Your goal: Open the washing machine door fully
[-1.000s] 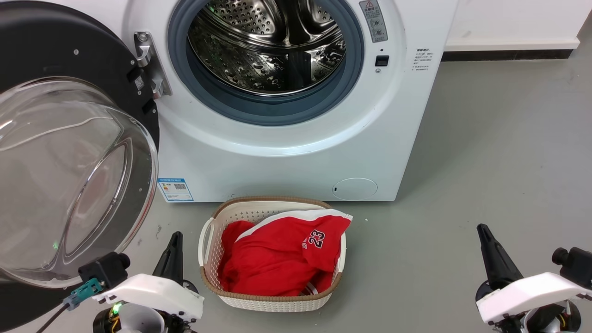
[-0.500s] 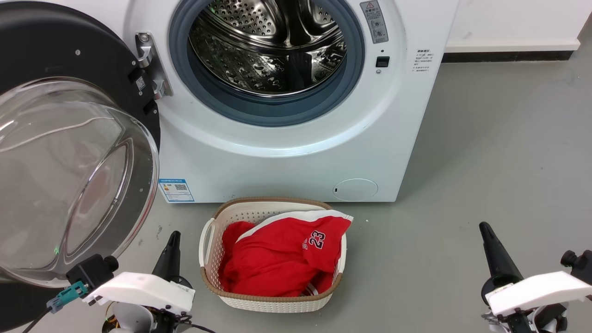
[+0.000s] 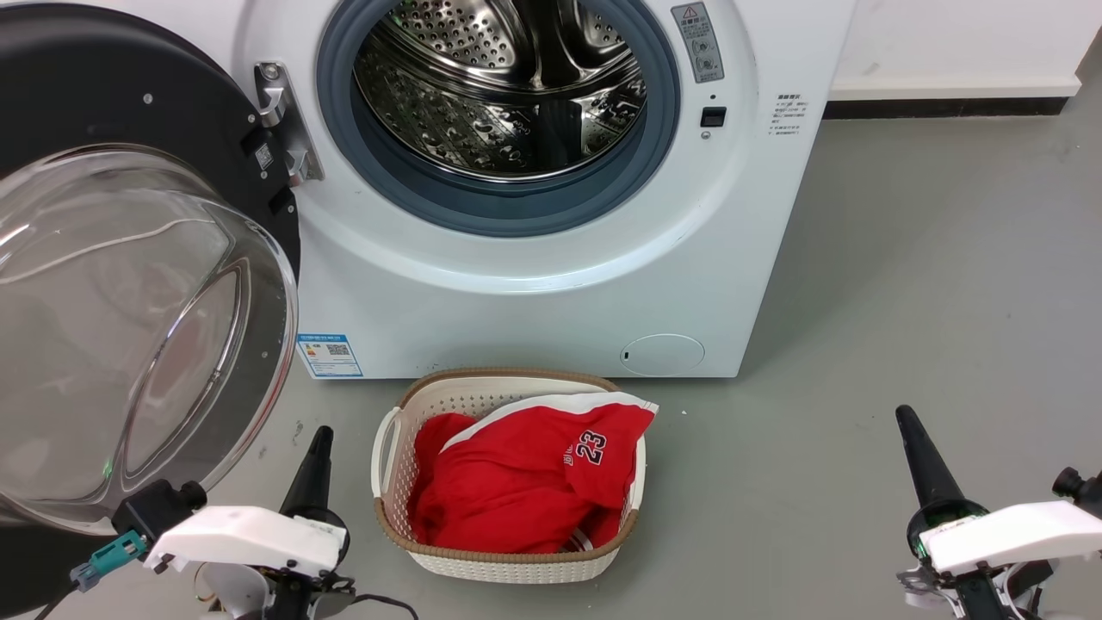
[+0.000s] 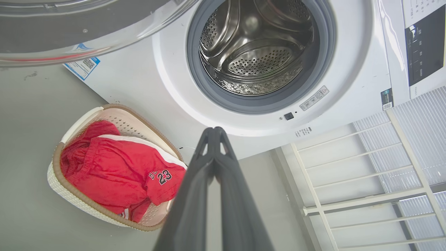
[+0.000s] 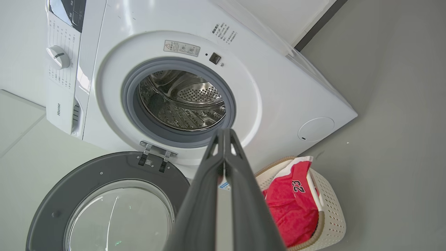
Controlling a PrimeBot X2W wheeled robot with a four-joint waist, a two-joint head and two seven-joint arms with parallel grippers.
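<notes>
The washing machine [image 3: 551, 284] is a white front-loader with its steel drum [image 3: 508, 86] exposed. Its round black washing machine door [image 3: 129, 301] with the clear glass bowl stands swung wide to the left on its hinge [image 3: 280, 120]; the right wrist view shows the door [image 5: 104, 205] flung out flat from the machine [image 5: 278, 97]. My left gripper [image 3: 317, 448] is shut and empty, low beside the door's glass bowl, touching nothing; its tips [image 4: 213, 131] meet. My right gripper [image 3: 908, 426] is shut and empty over the floor at the right [image 5: 223, 134].
A white laundry basket [image 3: 392, 448] holding a red jersey [image 3: 525, 482] sits on the grey floor before the machine, between my grippers. A white wall with a dark skirting [image 3: 938, 105] runs behind on the right. A white rack [image 4: 366, 174] stands beside the machine.
Both grippers have stayed almost where they were. The door and basket have kept their places.
</notes>
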